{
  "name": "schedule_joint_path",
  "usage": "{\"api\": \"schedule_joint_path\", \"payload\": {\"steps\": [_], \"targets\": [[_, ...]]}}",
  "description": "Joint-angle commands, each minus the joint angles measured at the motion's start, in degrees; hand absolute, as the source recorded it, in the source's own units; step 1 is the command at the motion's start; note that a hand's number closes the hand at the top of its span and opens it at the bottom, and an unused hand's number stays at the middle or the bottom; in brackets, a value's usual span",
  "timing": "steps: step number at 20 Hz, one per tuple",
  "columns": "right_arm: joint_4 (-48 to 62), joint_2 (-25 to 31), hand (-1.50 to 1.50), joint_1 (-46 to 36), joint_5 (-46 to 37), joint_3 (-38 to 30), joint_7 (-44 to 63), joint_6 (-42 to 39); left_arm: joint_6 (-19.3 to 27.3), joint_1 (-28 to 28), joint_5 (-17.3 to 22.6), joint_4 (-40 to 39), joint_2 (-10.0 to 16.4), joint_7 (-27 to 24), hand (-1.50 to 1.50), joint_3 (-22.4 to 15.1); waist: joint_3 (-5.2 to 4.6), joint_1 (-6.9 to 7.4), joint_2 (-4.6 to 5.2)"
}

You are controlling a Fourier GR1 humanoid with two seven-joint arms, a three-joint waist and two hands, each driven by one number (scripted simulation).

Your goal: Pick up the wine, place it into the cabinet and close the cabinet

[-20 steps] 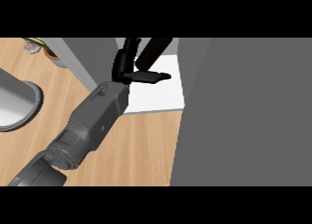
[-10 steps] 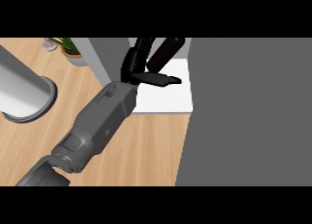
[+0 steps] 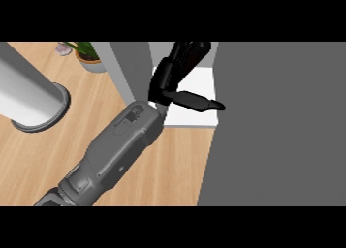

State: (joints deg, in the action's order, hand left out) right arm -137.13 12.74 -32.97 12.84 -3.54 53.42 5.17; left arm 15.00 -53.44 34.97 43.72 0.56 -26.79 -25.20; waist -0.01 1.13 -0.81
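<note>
One grey forearm (image 3: 115, 150) comes in from the lower left and ends in my black left hand (image 3: 172, 80) at the top middle. The fingers (image 3: 190, 51) hold a dark wine bottle, and the thumb (image 3: 196, 101) sticks out to the right. It hovers over the white cabinet shelf (image 3: 193, 118), between a narrow grey cabinet panel (image 3: 129, 72) on its left and a broad dark grey panel (image 3: 283, 126) on its right. The wine bottle shows at the top. My right hand is out of sight.
A large pale cylinder on a round grey base (image 3: 28, 104) stands on the wooden floor (image 3: 32, 160) at the left. A potted plant (image 3: 89, 58) sits at the back, just left of the narrow panel. The dark panel fills the whole right side.
The cylinder, plant and cabinet have slid to the right in view. My left hand stays over the white shelf with fingers round the wine bottle and thumb out.
</note>
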Motion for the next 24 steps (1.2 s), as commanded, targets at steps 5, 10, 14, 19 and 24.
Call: {"api": "schedule_joint_path", "payload": {"steps": [5, 10, 14, 19, 24], "targets": [[-3.20, 0.67, -1.50, -0.87, -0.86, 1.34, 3.10, 1.71, 16.31, 13.45, -1.92, 27.01, -0.52, 8.82, -1.50, -11.59, -0.01, -0.08, -0.08], [-2.96, 0.39, -1.50, -5.53, -2.50, 3.17, 5.63, 4.43, 21.94, 19.37, -2.15, 36.37, -0.47, 8.76, -1.50, -15.58, -0.06, -0.92, 0.26], [-2.28, 1.24, -1.50, -5.11, -3.41, 2.83, 4.80, 3.83, 27.59, 26.20, -4.74, 44.47, -0.47, 9.35, -1.50, -19.46, -0.04, -0.68, 0.32], [-2.53, -0.56, -1.50, 0.90, -3.92, 5.24, 0.11, 1.91, 28.68, 34.63, -7.50, 52.46, 0.46, 9.33, 1.50, -21.77, 0.00, -0.83, 0.63], [-6.70, 0.70, -1.50, 3.25, -1.54, 3.33, 2.64, 1.71, 25.96, 45.93, -9.12, 65.23, 9.97, 8.73, 1.50, -28.15, 0.00, -0.87, 0.50]]}}
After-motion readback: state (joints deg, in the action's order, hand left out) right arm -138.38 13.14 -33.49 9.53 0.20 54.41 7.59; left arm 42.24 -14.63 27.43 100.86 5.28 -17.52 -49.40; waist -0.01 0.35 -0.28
